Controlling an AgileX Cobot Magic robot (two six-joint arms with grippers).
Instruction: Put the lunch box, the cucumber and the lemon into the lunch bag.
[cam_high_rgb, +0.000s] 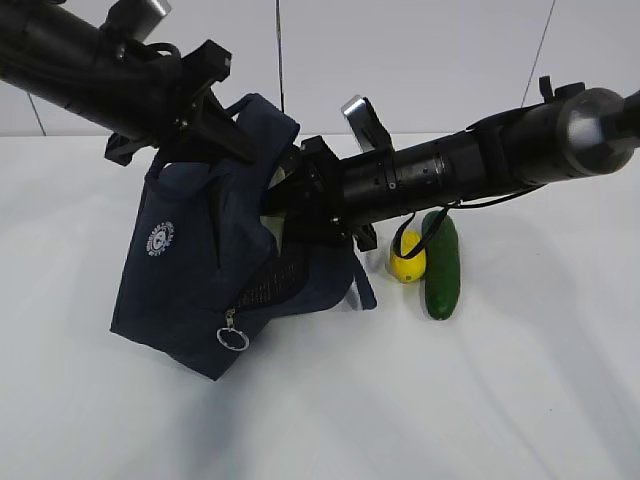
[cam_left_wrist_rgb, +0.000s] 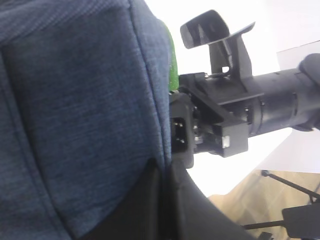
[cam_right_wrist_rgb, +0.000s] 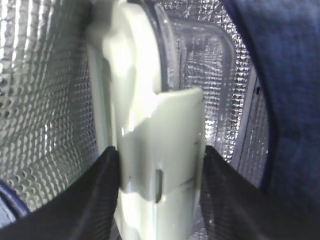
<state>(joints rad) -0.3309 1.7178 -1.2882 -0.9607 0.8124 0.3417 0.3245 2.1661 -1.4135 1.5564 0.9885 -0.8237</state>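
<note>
Our right gripper clamps the lunch box inside the lunch bag; our left gripper, jaws together, pinches the bag's top edge.

A navy fabric lunch bag with a round white logo and silver ring pull sits tilted on the white tabletop, its mouth open. Inside, against the silver foil lining, a clear glass lunch box with a pale green clip lid stands on edge. Just beside the bag lie a yellow lemon and, touching it, a dark green cucumber.
</note>
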